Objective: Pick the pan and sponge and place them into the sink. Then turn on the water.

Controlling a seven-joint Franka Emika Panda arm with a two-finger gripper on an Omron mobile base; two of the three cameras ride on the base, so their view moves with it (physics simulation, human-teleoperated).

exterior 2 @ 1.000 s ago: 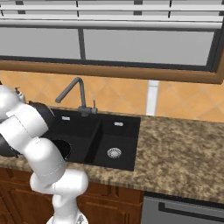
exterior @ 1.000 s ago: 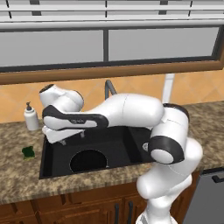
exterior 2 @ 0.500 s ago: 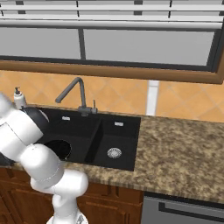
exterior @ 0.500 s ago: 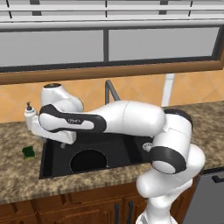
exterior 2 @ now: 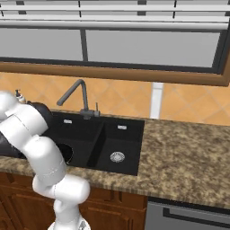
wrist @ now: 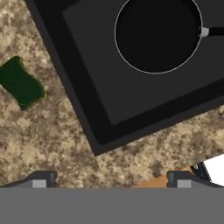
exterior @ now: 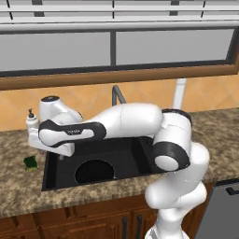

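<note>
The black pan (wrist: 157, 35) lies flat in the wider left basin of the black sink (wrist: 113, 96), its thin handle pointing to the right edge of the hand view. In the left base view the pan (exterior: 94, 171) sits at the basin's front. The green sponge (wrist: 20, 83) rests on the granite counter left of the sink, also seen as the sponge (exterior: 31, 162) near the counter's left end. My gripper (wrist: 109, 181) hangs open over the counter beside the sink's corner, holding nothing, with the sponge up and to the left of it. No water runs from the grey tap (exterior 2: 74, 92).
A white soap pump bottle (exterior: 31, 120) stands at the back left of the counter, close behind my hand. The smaller right basin holds a steel drain (exterior 2: 117, 157). Speckled granite counter (exterior 2: 188, 148) stretches to the right of the sink.
My arm has swung left, carrying the hand from above the left basin to the sink's left rim. The pan and sponge have stayed where they were.
</note>
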